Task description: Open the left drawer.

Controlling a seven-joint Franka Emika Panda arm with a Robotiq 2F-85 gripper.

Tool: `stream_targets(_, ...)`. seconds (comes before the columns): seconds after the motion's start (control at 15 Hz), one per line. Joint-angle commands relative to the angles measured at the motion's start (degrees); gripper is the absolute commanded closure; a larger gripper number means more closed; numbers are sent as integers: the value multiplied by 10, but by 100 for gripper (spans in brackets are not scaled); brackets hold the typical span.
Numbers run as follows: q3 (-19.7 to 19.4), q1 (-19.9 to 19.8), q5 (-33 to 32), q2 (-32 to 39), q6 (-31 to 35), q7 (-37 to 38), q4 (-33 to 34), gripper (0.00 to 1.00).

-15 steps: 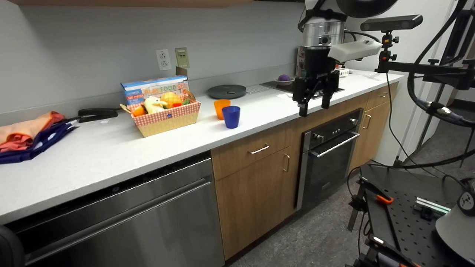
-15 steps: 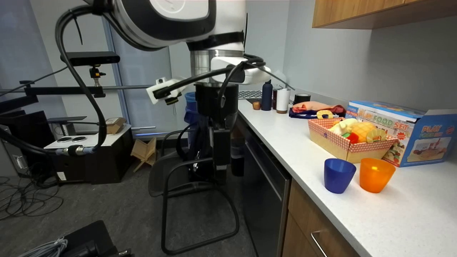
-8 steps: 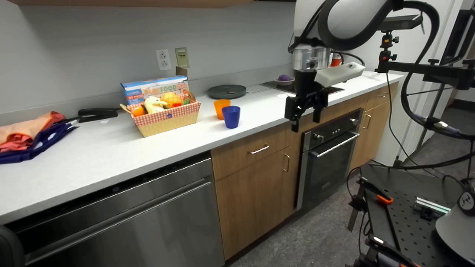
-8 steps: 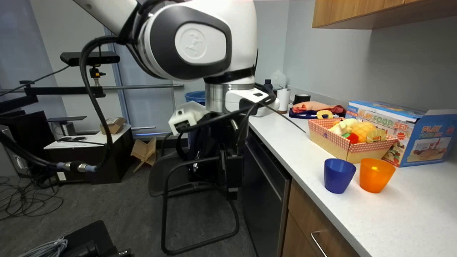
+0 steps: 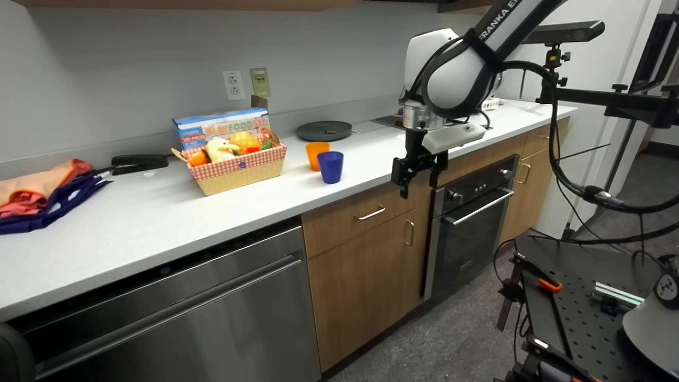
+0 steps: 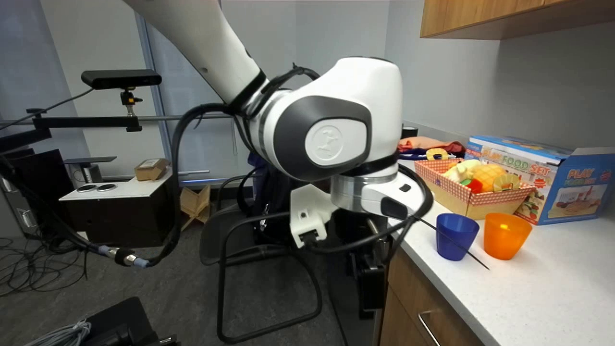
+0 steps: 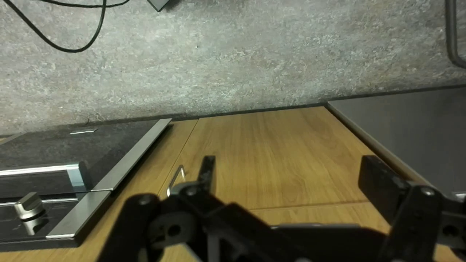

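Note:
The left drawer (image 5: 331,223) is shut, with a wood front under the counter edge and a silver bar handle (image 5: 370,214). Its front (image 6: 408,288) and handle (image 6: 427,327) also show in an exterior view. In the wrist view only a strip of the drawer front (image 7: 327,213) shows; the gripper's body hides most of it and the handle. My gripper (image 5: 419,188) is open, empty and pointing down, in front of the cabinets, apart from the handle. It also shows in an exterior view (image 6: 367,307) and, with fingers wide apart, in the wrist view (image 7: 289,162).
A cabinet door (image 5: 366,281) lies below the drawer, with a dishwasher (image 5: 185,318) and an oven (image 5: 472,228) on either side. A blue cup (image 5: 330,167), an orange cup (image 5: 315,154) and a food basket (image 5: 238,172) stand on the counter (image 5: 132,212).
My gripper has moved lower and along the counter toward the left drawer, staying open. The drawer and the things on the counter have not moved.

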Motion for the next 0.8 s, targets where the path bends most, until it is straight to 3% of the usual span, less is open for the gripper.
stream_targets(0.0, -32, -14, 29, 94, 14, -35, 81, 0)
stream_targets(0.47, -43, -21, 101, 216, 3, -38, 200, 0)
stream_targets(0.73, -44, -17, 132, 244, -4, -14, 228, 0)
